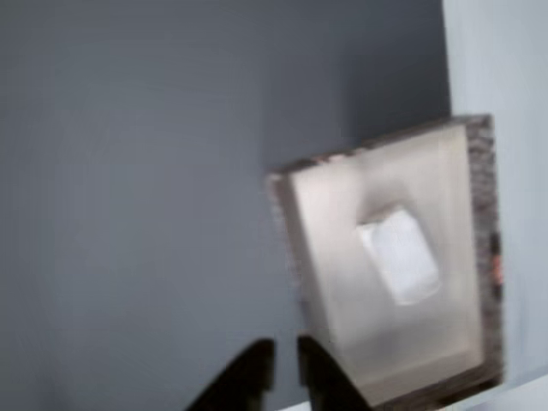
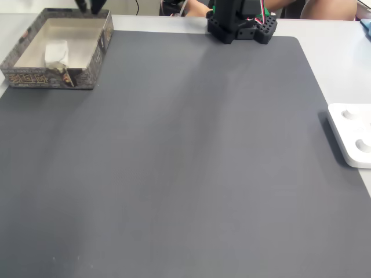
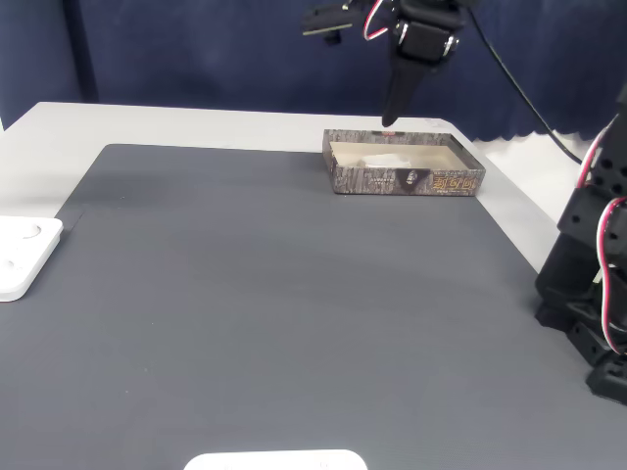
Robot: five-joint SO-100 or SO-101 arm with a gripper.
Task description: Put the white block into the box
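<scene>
Two dark fingertips of the black gripper [image 1: 285, 364] stand slightly apart, holding nothing, above the rectangular beige-lined box with brownish patterned rim [image 1: 484, 257]. Inside lies the small white oblong block [image 1: 400, 255], on the box floor, upon the dark grey mat [image 2: 191, 162].

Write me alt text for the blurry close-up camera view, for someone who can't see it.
A small white block lies inside an open beige-lined box with a patterned brown rim, seen from above on a dark grey mat. The two dark tips of the gripper poke in from the bottom edge, beside the box. The picture is blurred.
</scene>
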